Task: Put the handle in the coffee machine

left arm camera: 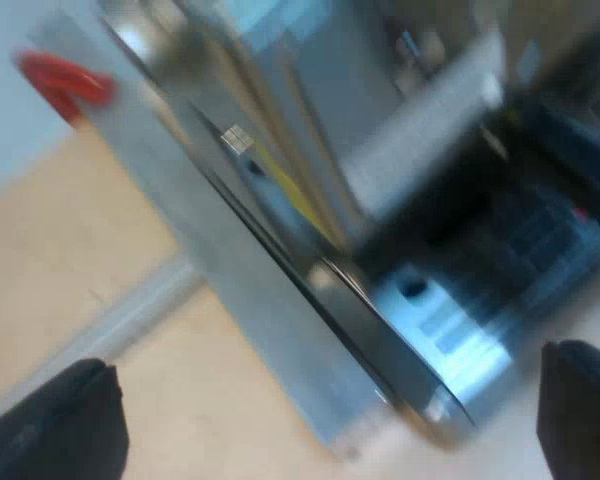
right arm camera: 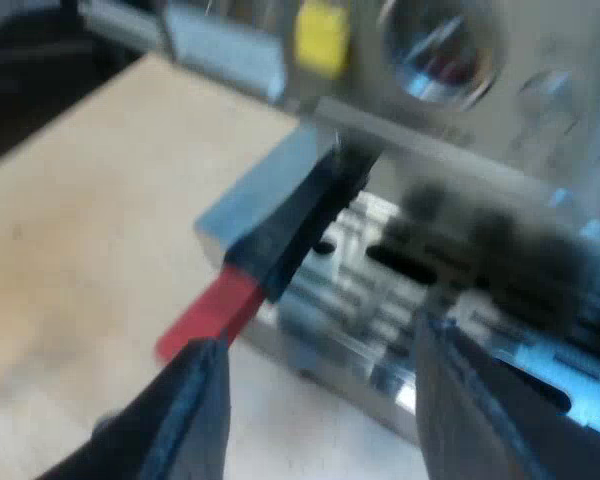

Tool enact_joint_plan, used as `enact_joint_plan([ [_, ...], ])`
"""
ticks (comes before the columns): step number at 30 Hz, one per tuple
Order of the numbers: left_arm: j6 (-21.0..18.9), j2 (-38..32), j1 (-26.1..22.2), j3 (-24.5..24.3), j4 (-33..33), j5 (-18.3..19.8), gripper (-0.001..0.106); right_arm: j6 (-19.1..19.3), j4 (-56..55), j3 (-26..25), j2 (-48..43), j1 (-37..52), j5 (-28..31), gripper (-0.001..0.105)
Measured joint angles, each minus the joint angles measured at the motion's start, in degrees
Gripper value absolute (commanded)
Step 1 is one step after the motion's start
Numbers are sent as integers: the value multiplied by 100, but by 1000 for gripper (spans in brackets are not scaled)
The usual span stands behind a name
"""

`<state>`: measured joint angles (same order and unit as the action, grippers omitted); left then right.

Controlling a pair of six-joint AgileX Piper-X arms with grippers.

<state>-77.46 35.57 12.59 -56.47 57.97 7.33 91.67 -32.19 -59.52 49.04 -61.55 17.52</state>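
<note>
Right wrist view: dark handle with red end (right arm camera: 280,235) juts from silver espresso machine (right arm camera: 450,140) front, over slotted metal drip tray (right arm camera: 380,300) | small yellow tag (right arm camera: 322,35) above | right gripper (right arm camera: 320,345) spread, empty, one finger beside the red end | left gripper (left arm camera: 325,400) spread, empty, alongside the machine over pale wooden table (left arm camera: 70,260)

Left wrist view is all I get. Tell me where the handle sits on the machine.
Observer: The handle sticks out from the machine's front, above the metal drip tray.
Operator: Report the right gripper.
Observer: The right gripper is open, the handle's red end close ahead of one finger, not gripped.
Operator: Name something else on that front.
Observer: A round dial.
</note>
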Motion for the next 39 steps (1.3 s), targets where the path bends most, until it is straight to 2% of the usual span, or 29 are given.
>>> enact_joint_plan([
  [5,-54,0,0,-527,-300,-52,84,0,-16,-320,0,1264,-780,46],
  [9,-501,0,0,-854,-347,-52,84,-103,-16,-509,-7,2425,-1311,46],
  [14,-611,0,0,-947,-368,-52,84,-130,-195,-521,-156,3439,-1368,46],
  [19,-646,0,-139,-945,-368,-52,84,94,-1052,-521,-459,4436,-1399,46],
  [23,-652,-93,-673,-945,-234,35,84,325,-1502,-521,-607,4852,-1399,46],
  [25,-671,-271,-1021,-945,-89,223,84,389,-1836,-521,-726,5252,-1445,46],
  [28,-751,-596,-1230,-945,-43,492,84,388,-1919,-480,-913,5452,-1426,46],
  [32,-749,-846,-1284,-945,15,652,84,409,-1941,-302,-1264,5454,-1468,46],
  [36,-1002,-1636,-1309,-643,160,705,84,436,-1962,-110,-1535,5454,-1476,46],
  [39,-1044,-2203,-1320,-352,179,725,84,469,-1990,404,-2270,5454,-1460,46],
])
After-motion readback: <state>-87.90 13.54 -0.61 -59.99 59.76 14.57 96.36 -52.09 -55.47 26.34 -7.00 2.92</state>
